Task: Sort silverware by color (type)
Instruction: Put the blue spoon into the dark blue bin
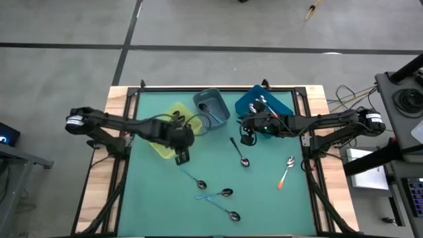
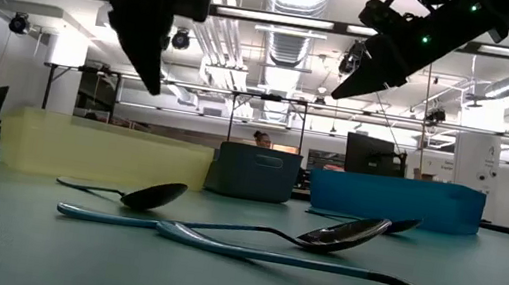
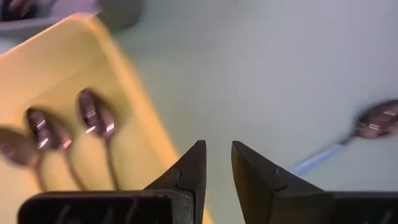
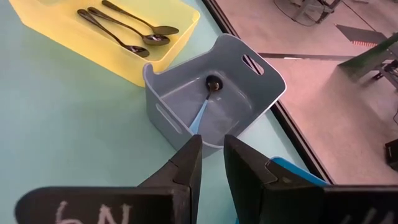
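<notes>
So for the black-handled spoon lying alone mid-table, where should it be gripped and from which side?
Probably its thin black handle, from straight above. The black-handled spoon lies flat on the green table, clear of the other spoons, bowl end toward the table's front edge. The right pincer hangs empty near its handle end; closing across the handle seems better than the rounded bowl.
</notes>
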